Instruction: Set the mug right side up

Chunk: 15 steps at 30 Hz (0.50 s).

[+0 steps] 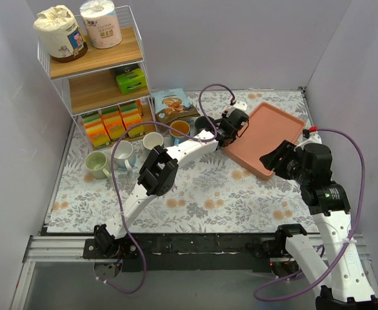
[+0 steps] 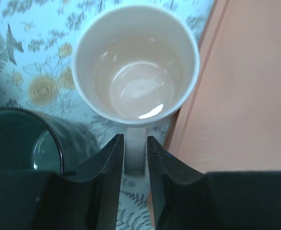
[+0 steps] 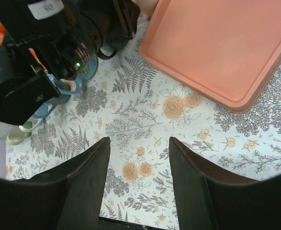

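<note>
Left gripper (image 2: 135, 143) is opening around the handle of the white mug (image 2: 135, 62), one finger on each side. Right gripper (image 3: 138, 141) is spread and holds nothing, hanging over the flowered tabletop (image 1: 208, 194) off the near corner of the pink tray (image 1: 266, 135). The mug is just beside the tray's left edge. Its mouth faces up at the wrist camera, its long axis is near vertical, and its handle points back along the tray's edge into the gripper. A dark green cup (image 2: 20, 139) stands farther from the tray, close beside the mug.
</note>
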Each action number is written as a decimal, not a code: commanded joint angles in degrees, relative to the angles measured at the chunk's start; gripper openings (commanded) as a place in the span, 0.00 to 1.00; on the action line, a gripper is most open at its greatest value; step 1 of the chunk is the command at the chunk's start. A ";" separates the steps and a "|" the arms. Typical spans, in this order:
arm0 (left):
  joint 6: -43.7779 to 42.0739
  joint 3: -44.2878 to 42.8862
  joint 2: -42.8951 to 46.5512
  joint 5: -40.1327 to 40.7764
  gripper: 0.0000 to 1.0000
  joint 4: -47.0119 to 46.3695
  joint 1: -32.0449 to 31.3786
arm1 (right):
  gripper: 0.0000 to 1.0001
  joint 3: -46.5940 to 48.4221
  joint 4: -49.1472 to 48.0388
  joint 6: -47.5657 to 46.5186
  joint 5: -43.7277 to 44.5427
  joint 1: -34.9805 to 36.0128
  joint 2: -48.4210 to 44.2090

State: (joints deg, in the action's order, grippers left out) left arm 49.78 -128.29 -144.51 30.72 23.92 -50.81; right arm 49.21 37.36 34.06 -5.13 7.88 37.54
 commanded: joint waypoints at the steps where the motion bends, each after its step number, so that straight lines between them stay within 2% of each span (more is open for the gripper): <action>1: -2.93 -6.00 1.69 -0.22 0.33 -4.58 -0.43 | 0.60 -0.69 -2.03 -0.05 -1.29 -0.23 -0.36; 7: -2.94 -3.64 1.51 -0.05 0.41 -5.99 -0.35 | 0.60 -0.87 -1.77 0.04 -1.73 -0.23 -0.10; 9: -2.58 -2.59 2.29 0.30 0.55 -5.90 -0.35 | 0.60 -0.87 -1.94 0.04 -1.82 -0.23 -0.01; 11: -2.23 -2.05 3.44 0.66 0.63 -5.99 -0.35 | 0.60 -0.78 -2.03 -0.14 -1.73 -0.15 0.16; 13: -1.71 -1.88 6.16 0.66 0.78 -6.08 -0.35 | 0.60 -0.52 -2.21 -0.58 -1.47 -0.23 0.34; 15: -1.52 -1.18 9.40 1.44 0.88 -7.04 -0.87 | 0.63 0.09 -2.38 -1.19 -0.94 -0.23 0.34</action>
State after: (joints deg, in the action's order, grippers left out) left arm 47.81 -130.41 -144.86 30.68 18.44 -50.87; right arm 48.86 37.32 34.17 -6.35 7.88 37.67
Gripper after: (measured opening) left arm 0.802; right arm 0.606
